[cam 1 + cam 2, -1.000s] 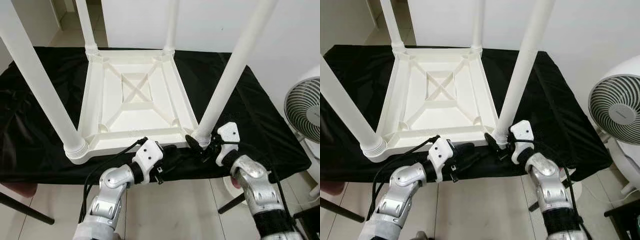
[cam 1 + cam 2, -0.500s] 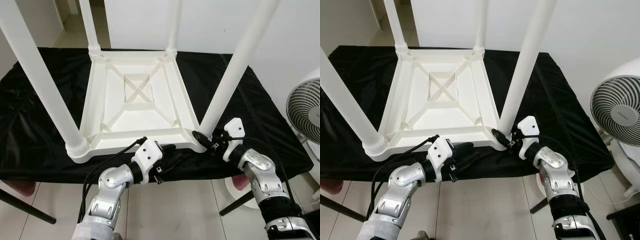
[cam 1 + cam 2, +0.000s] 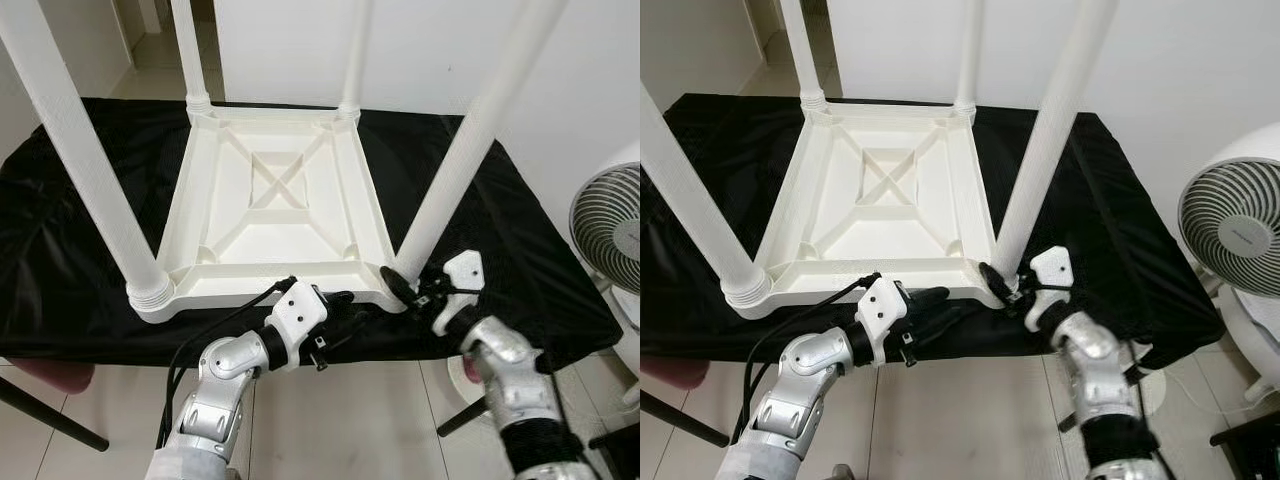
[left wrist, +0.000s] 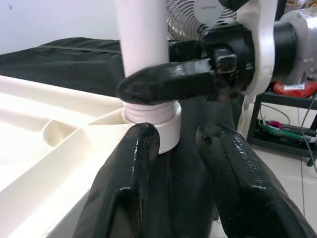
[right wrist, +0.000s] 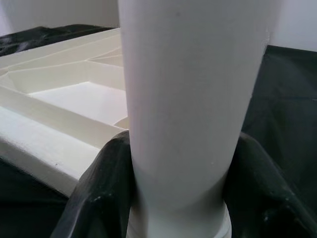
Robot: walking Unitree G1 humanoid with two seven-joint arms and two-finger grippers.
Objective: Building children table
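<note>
Overhead, a white table [image 3: 275,210] is lying upside down on a black cloth [image 3: 520,240], its four legs pointing up. The right gripper [image 3: 412,291] is clasping the near right leg [image 3: 455,175] at its base, while the left gripper [image 3: 345,305] is resting just below the table's near edge. A fan [image 3: 1230,230] is standing to the right. Seen from the left wrist, the left fingers [image 4: 124,198] are sitting slightly apart, pinching nothing. Seen from the right wrist, the right fingers [image 5: 94,198] are hugging the leg on both sides.

smooth white plastic table [image 3: 270,200] on satiny black cloth [image 3: 80,200]
</note>
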